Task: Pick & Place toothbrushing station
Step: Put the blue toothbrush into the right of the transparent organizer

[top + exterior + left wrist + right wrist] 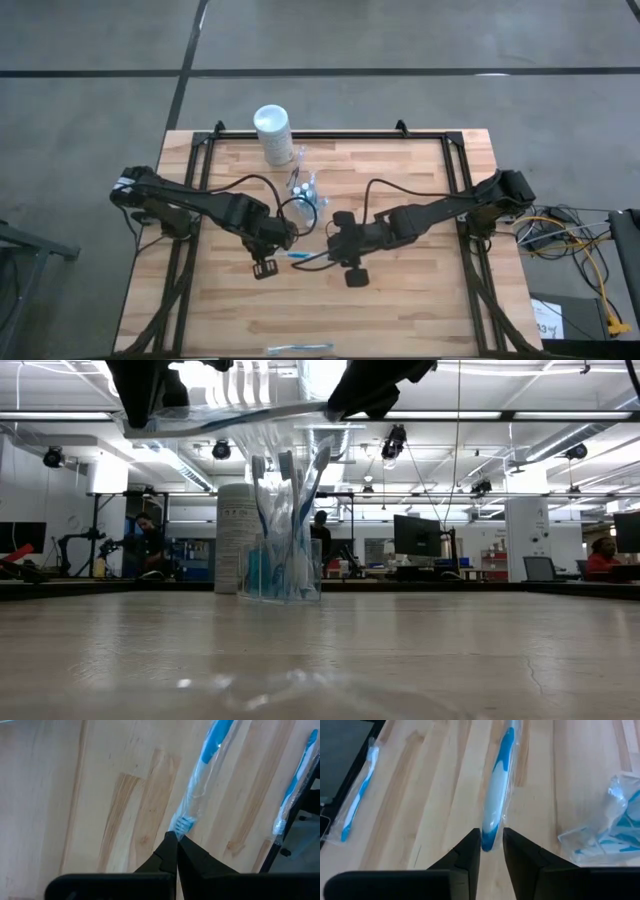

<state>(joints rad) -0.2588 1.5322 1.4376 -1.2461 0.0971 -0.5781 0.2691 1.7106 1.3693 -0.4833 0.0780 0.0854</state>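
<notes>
A blue-and-white toothbrush in a clear wrapper hangs level above the table between both grippers. My left gripper is shut on its bristle end. My right gripper is still partly open around its handle end. The toothbrushing station, a small clear holder with several toothbrushes standing in it, rests on its base on the wood just beyond the grippers. In the right wrist view the station lies off to the side of the fingers. My left gripper pinches the wrapped bristle end between its two fingertips, coming from above and pointing steeply down. The toothbrush runs on past the fingertips, clear of the table. My right gripper has the blue handle end between its two fingers, slanting down from the table's right side along the toothbrush. The fingers stand close against the wrapper. The toothbrush is lifted clear and level.
A tall white cylinder with a round lid stands at the table's far edge, behind the station. Another wrapped toothbrush lies at the near edge. Bare wood spreads left and right of the arms.
</notes>
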